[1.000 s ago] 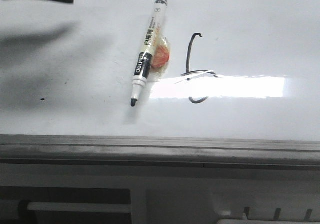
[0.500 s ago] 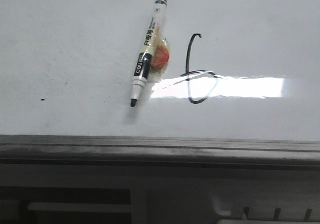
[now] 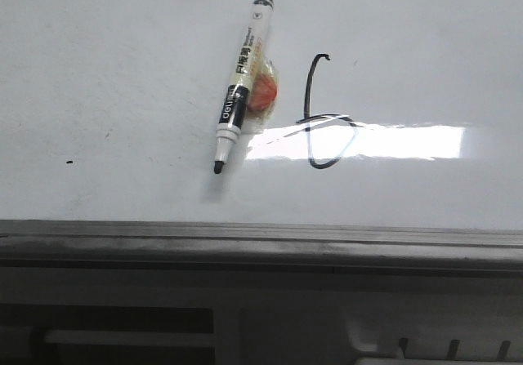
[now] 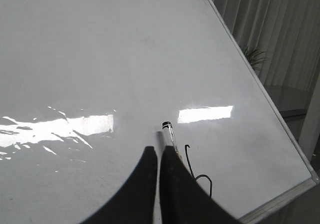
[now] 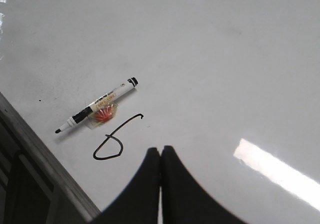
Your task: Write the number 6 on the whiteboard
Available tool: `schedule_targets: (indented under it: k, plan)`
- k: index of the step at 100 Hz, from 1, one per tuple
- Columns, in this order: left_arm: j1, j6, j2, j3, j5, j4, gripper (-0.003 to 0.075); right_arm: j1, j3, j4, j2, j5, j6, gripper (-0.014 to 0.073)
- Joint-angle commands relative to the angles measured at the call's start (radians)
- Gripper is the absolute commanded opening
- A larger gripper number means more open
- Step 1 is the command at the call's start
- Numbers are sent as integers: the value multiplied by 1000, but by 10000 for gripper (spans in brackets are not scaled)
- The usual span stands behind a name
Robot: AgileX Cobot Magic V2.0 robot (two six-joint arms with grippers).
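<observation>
The whiteboard fills the front view, with a bright glare strip and a grey rail along its near edge. The number 6 is a thin black line right of centre; it also shows in the right wrist view and the left wrist view. An uncapped white-and-black marker lies flat just left of the 6, over a small orange piece. My left gripper is shut and empty above the marker's end. My right gripper is shut and empty above the board. Neither gripper shows in the front view.
A tiny black dot marks the board at the left. In the left wrist view the board's far corner borders grey curtains and a plant. Below the rail, dark robot-base parts show.
A dark arm and its shadow at the upper left of the front view earlier have gone out of frame. The marker and the 6 have not moved.
</observation>
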Motion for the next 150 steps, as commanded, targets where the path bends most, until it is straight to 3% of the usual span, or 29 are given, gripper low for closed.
schedule_targets:
  k: [1,15,32,42,54,61,66,89,150]
  plan:
    - [-1,0,10,-27,-1,2,-19,-4,-22,-13,-7,-86,2,-50]
    - [9,7,0,-9,-6,16,-19,-4,-22,-13,-7,-86,2,-50]
    - [112,-37,-9,62,-50,203,-19,-4,-22,-13,-7,-86,2,-50]
    - [264,-360,-16,124,-30,522,-19,-4,-22,-13,-7,-86,2,-50]
    - [457,-965,-58,182,10,1020,-19,-4,-22,-13,-7,-86,2,-50]
    - [559,-1181,-91,208,57,1246,-19,-4,-22,-13,-7,-86,2,-50]
    - [619,-1248,-108,232,79,1326,-19,-4,-22,-13,-7,-86,2,-50]
    - [738,-1256,-145,279,134,1309,-19,-4,-22,-13,-7,-86,2,-50]
    - [740,-1256,-157,279,132,1309,-19,-4,-22,-13,-7,-86,2,-50]
